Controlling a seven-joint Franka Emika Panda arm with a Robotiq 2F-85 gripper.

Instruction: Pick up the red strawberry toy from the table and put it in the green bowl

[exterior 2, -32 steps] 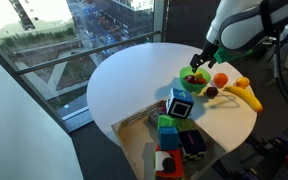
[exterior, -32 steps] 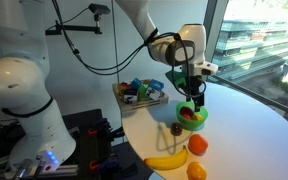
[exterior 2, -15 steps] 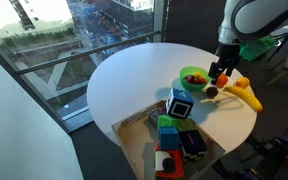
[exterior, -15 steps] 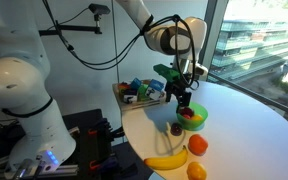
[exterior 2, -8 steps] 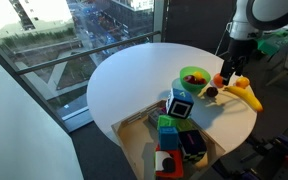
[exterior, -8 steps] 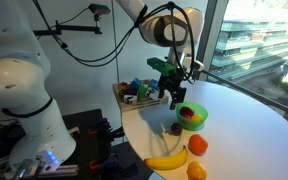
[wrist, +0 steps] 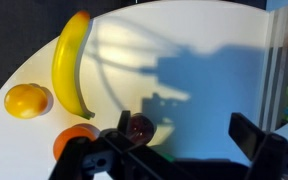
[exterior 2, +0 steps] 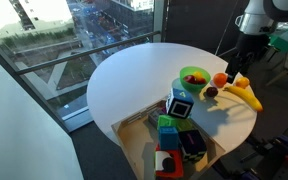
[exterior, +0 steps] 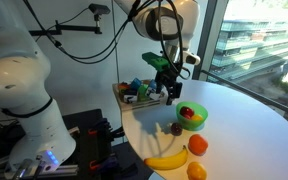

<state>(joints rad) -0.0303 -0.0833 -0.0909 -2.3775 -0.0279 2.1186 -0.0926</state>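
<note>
In an exterior view: red strawberry toy lies in the green bowl — glossy plastic. Gripper hangs nr the cluttered tray. In an exterior view: round orange & banana flank the gripper. Wrist view: fingers wide apart — curved banana, maroon piece on smooth white table.

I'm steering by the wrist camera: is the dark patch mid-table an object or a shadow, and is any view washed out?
Wrist view: the patch is shadow on the white table, soft-edged; the gripper at the bottom is blurred. In an exterior view, the window is bright, yet the green bowl reads clearly.
</note>
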